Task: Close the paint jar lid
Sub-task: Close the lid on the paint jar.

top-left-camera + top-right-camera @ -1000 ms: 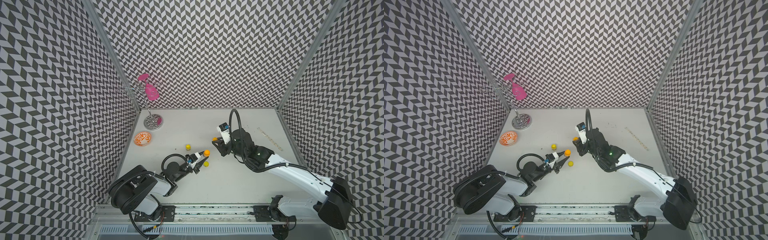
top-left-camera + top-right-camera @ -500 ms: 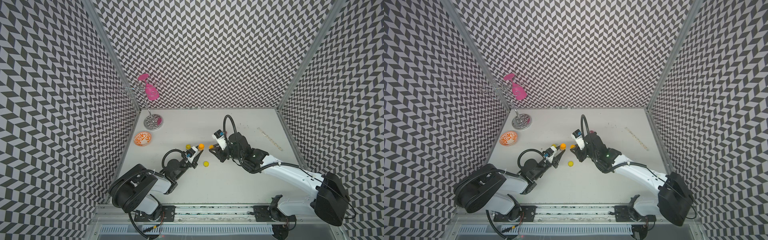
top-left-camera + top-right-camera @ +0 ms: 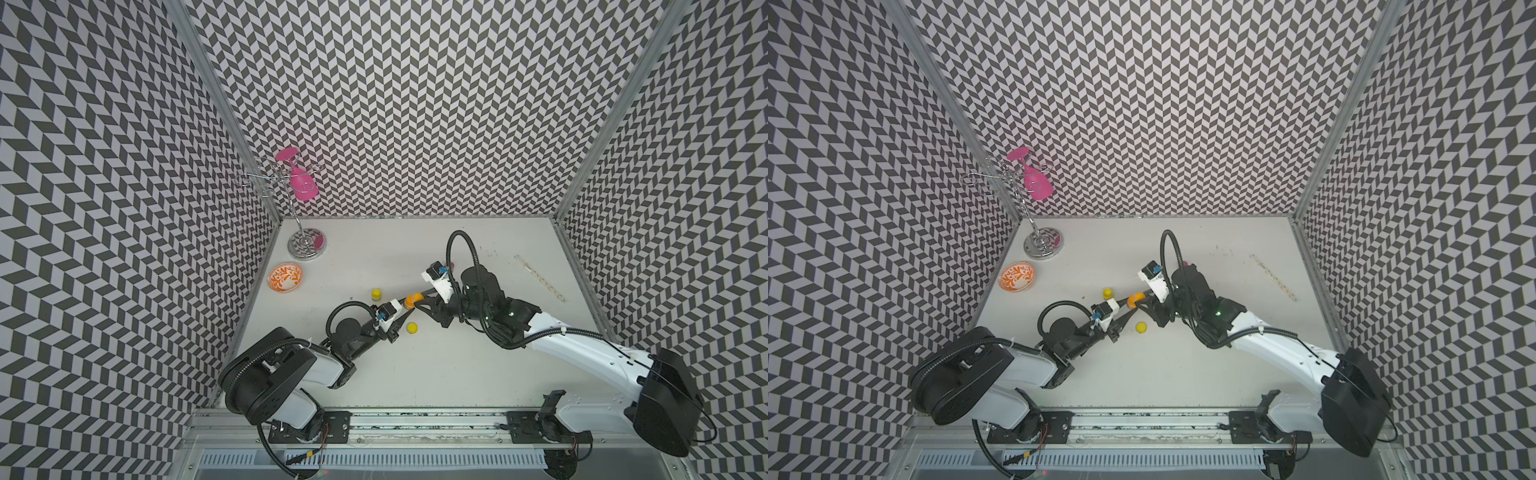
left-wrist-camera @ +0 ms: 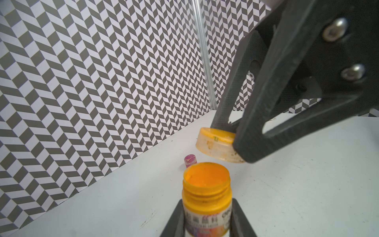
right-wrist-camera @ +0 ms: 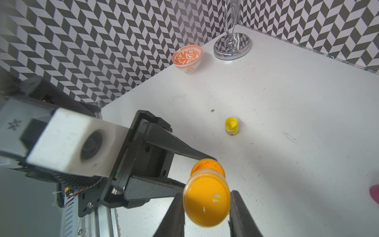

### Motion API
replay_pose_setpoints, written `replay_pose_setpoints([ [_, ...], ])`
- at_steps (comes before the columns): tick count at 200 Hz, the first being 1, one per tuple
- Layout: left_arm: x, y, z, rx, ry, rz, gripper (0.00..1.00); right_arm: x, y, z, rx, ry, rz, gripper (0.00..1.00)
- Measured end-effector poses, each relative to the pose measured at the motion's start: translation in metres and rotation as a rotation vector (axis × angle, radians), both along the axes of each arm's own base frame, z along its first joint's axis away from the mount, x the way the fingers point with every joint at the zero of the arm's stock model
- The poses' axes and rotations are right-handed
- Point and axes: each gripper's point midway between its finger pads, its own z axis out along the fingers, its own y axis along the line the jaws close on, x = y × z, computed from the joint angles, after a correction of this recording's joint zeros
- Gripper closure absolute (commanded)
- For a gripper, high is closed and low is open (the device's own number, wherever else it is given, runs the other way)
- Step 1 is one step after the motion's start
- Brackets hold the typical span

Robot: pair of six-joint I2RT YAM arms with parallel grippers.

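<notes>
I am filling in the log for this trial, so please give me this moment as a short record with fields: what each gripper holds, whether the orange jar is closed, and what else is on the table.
left gripper: shut on orange paint jar
right gripper: shut on orange lid
lid on jar: no; jar mouth open, lid held close to it but apart
task state: lid not yet seated
elsewhere on table: yellow jar, orange bowl, chrome rack with pink glass
</notes>
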Motion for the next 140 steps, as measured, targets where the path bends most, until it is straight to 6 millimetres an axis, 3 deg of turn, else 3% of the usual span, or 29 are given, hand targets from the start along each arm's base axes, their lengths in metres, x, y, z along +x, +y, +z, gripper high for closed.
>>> replay_pose_setpoints([
  [140,-0.0026,-0.0006,0.0069,-0.011,-0.018,-0.009,0.73,-0.0006,0.0033,-0.0059,-0.006,0.01,0.016,0.73],
])
